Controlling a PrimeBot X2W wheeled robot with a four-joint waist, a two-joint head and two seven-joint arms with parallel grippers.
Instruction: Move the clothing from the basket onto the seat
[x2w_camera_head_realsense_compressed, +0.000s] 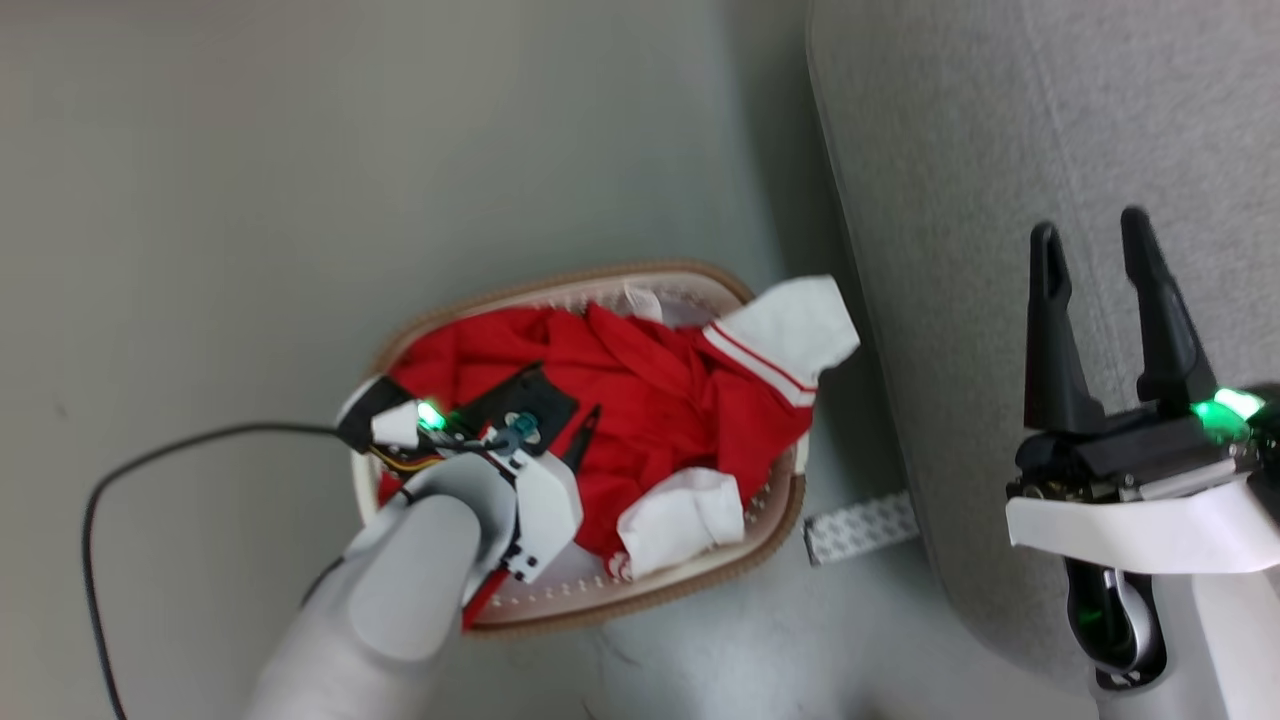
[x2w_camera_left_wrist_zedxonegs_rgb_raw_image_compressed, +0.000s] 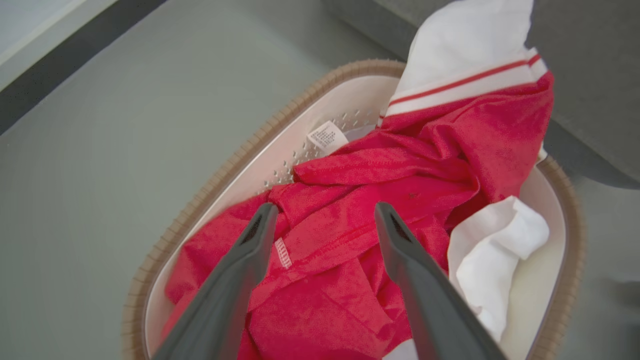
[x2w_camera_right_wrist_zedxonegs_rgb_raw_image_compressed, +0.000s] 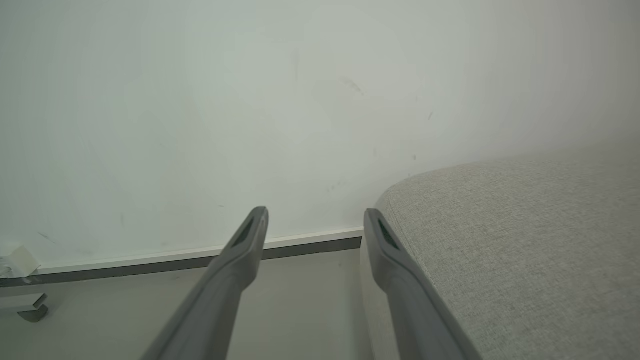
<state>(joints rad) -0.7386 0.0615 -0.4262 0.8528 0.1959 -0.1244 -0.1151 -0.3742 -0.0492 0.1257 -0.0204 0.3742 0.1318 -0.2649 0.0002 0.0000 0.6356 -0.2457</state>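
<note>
Head view: the cream laundry basket (x2w_camera_head_realsense_compressed: 560, 283) stands on the grey floor (x2w_camera_head_realsense_compressed: 300, 150) just left of the light grey sofa (x2w_camera_head_realsense_compressed: 1000, 150). The red jersey (x2w_camera_head_realsense_compressed: 660, 400) lies crumpled inside it, one white, red-striped sleeve trim (x2w_camera_head_realsense_compressed: 790, 330) hanging over the far right rim. The left pincer (x2w_camera_head_realsense_compressed: 565, 420) reaches down over the jersey. The right pincer (x2w_camera_head_realsense_compressed: 1088, 228) hovers above the sofa, jaws apart and empty.

Left wrist view: a white care label (x2w_camera_left_wrist_zedxonegs_rgb_raw_image_compressed: 326, 136) carries print too small to read. The fingers (x2w_camera_left_wrist_zedxonegs_rgb_raw_image_compressed: 250, 250) are spread wide with red cloth below them, nothing clamped; contact cannot be told.

Right wrist view: the spread fingers (x2w_camera_right_wrist_zedxonegs_rgb_raw_image_compressed: 240, 255) point at a pale wall (x2w_camera_right_wrist_zedxonegs_rgb_raw_image_compressed: 250, 100), the sofa to their right.
</note>
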